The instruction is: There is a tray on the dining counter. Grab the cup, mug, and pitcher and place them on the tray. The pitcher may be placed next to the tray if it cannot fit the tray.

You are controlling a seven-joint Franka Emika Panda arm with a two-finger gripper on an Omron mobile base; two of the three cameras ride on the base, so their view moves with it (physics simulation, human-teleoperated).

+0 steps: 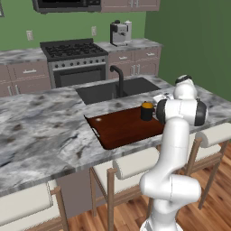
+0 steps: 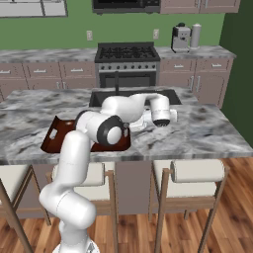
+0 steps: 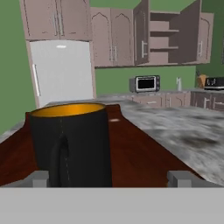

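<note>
Hand view: claw (image 3: 109,178) wide open, mug (image 3: 70,142) in front of fingertips.

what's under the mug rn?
The mug stands upright on the tray, near its right end, on the dining counter. The patch of tray directly beneath it is covered.

Black mug (image 3: 70,144) upright on reddish-brown tray (image 1: 122,128)
</note>
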